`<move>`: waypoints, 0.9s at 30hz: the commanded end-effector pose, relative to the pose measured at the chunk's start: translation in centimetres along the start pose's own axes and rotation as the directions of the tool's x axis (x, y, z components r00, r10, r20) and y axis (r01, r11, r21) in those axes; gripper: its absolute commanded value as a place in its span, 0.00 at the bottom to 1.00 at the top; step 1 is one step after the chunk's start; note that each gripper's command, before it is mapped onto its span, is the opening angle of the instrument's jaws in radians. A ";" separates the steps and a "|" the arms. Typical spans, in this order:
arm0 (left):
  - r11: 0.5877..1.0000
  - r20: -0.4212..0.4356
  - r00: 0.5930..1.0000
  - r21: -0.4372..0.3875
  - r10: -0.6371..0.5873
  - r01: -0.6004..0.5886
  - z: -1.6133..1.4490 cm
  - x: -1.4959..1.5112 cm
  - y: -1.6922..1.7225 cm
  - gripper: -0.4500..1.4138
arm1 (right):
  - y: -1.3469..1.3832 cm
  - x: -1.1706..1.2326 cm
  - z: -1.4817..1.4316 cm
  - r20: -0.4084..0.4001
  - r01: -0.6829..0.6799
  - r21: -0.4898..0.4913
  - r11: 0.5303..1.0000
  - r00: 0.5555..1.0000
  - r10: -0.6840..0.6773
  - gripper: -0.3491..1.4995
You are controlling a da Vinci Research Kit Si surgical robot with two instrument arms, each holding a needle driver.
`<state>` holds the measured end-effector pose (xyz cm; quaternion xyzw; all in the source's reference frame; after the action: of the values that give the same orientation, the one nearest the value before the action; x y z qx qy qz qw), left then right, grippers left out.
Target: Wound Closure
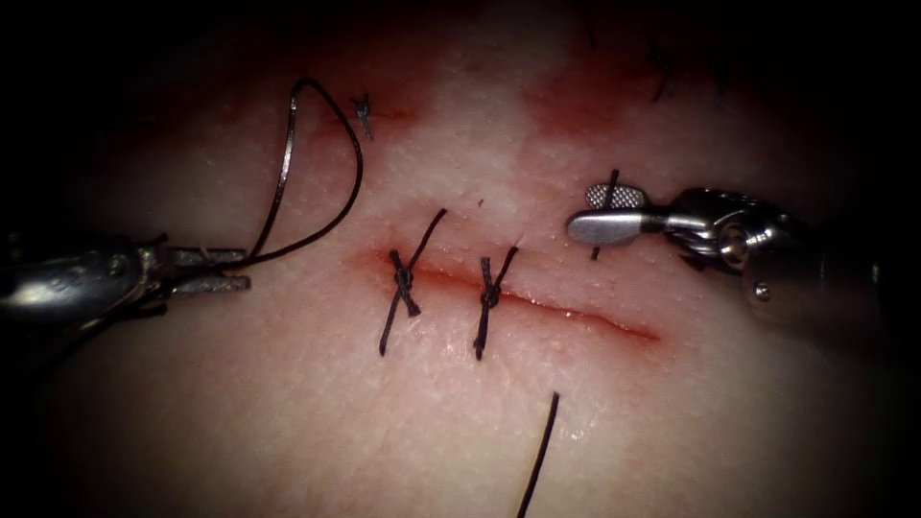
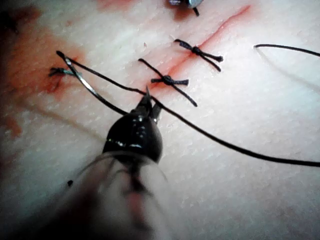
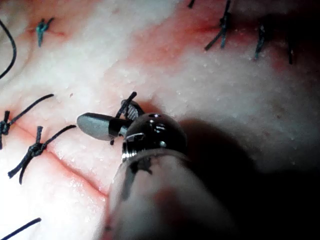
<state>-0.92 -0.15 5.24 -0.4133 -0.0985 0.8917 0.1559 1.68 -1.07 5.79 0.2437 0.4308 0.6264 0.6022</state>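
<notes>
1. Left tool (image 1: 206, 270) comes in from the left edge of the tissue (image 1: 288, 422). Its jaws are closed on the thread, away from where it joins the needle.
2. Right tool (image 1: 614, 213) stands above the right part of the cut (image 1: 576, 315). Its jaws are parted. A short piece of thread (image 1: 606, 216) runs between them, but I judge that they grip nothing.
3. That needle is a thin grey curve which rises from the left jaws toward the top edge of the tissue. It lies over the surface and is not in the tissue. In the left wrist view its thread end is near an old knot (image 2: 59, 71) in a red patch.
4. From the needle, the dark thread loops over and comes back to the left jaws. In the left wrist view it goes on across the tissue.
5. Two knotted stitches (image 1: 403, 280) (image 1: 489, 293) already cross the cut; the right part of it is open and red.
6. To do this well, I think the grip on the thread must be firm and the loop of thread must stay away from the finished knots.
7. A loose end of thread (image 1: 542, 451) lies near the lower edge of the tissue.
</notes>
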 end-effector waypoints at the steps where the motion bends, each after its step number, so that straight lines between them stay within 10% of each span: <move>1: 1.000 0.000 1.000 -0.001 0.000 0.000 0.08 -0.02 0.02 0.00 | 0.00 -0.06 0.08 0.008 0.008 0.000 1.000 1.000 -0.008 0.00; 27: 1.000 0.000 1.000 -0.002 0.000 0.000 0.07 -0.02 0.02 0.00 | -0.72 0.50 -0.30 -0.188 0.435 -0.158 0.887 0.868 -0.459 0.00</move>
<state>-0.90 -0.15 5.23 -0.4130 -0.0987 0.8918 0.1558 1.66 -0.73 4.89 0.0326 0.5023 0.5165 0.6927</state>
